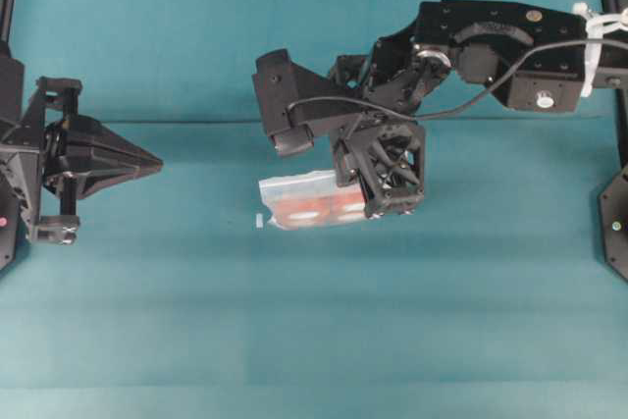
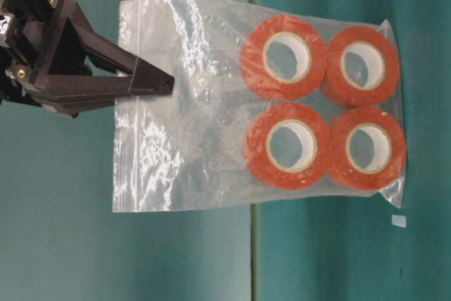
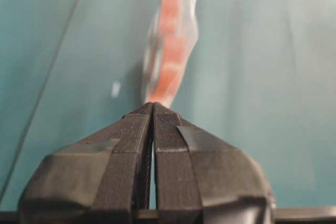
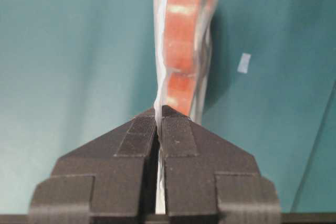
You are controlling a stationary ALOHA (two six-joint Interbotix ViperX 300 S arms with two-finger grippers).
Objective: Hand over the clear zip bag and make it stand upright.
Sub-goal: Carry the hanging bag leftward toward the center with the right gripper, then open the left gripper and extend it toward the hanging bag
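Observation:
The clear zip bag [image 1: 306, 201] hangs over the middle of the teal table, several orange rolls [image 2: 320, 111] with white cores bunched at its low end. My right gripper [image 1: 381, 198] points down and is shut on the bag's zip end; in the right wrist view the plastic runs between the closed fingertips [image 4: 158, 109], and the bag [image 4: 184, 40] hangs edge-on beyond them. The table-level view shows the same gripper [image 2: 168, 84] pinching the bag [image 2: 183, 125]. My left gripper [image 1: 157, 162] is moving at the far left, shut and empty [image 3: 152, 106], pointing toward the distant bag [image 3: 170, 51].
A small white scrap [image 1: 259, 221] lies on the table just left of the bag, also seen as a scrap [image 4: 244, 62] in the right wrist view. The right arm [image 1: 491, 56] reaches in from the upper right. Teal cloth [image 1: 294, 340] covers the table.

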